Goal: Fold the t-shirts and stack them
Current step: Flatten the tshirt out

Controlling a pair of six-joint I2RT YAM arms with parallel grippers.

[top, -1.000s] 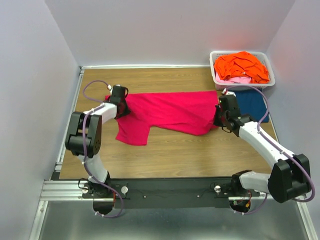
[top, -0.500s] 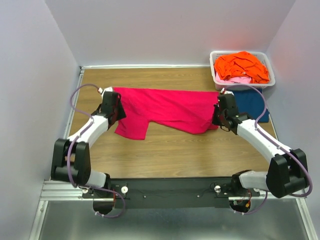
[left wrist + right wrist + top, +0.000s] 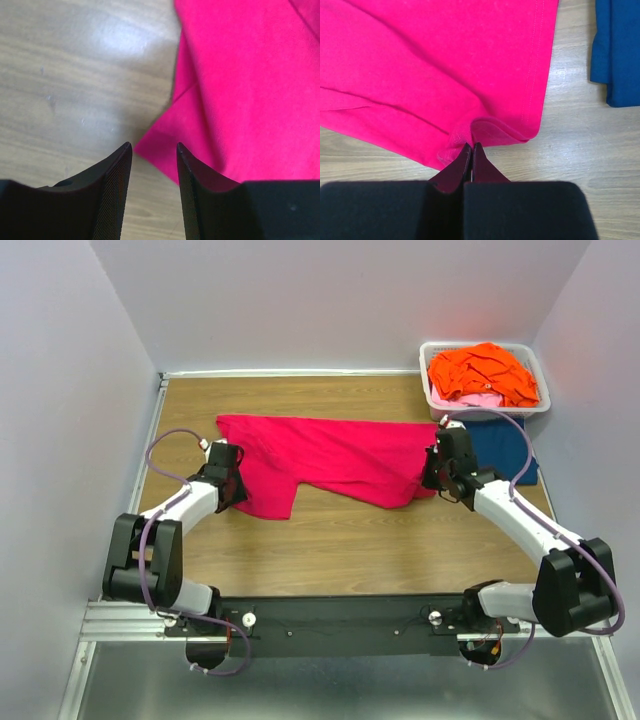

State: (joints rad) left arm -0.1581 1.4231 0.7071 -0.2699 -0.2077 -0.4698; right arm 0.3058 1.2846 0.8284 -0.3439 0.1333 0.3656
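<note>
The magenta-pink t-shirt point(image 3: 330, 455) lies spread across the middle of the table. My left gripper point(image 3: 230, 490) is open and empty at the shirt's left edge, by the sleeve; in the left wrist view its fingers point(image 3: 117, 172) straddle the sleeve corner point(image 3: 155, 147). My right gripper point(image 3: 432, 472) is shut on a pinch of the shirt's right hem point(image 3: 470, 132). The dark blue t-shirt point(image 3: 505, 448) lies flat at the right, also in the right wrist view point(image 3: 617, 50). Orange point(image 3: 482, 372) and pale pink point(image 3: 478, 400) shirts lie in the basket.
A white plastic basket point(image 3: 434, 405) stands at the back right corner. Bare wooden tabletop point(image 3: 350, 540) runs in front of the pink shirt. Walls close in the left, back and right sides.
My left gripper let go of the shirt's left corner and drew back toward me, now open by the sleeve. The shirt's left corner lies flat further back. The right gripper held still.
</note>
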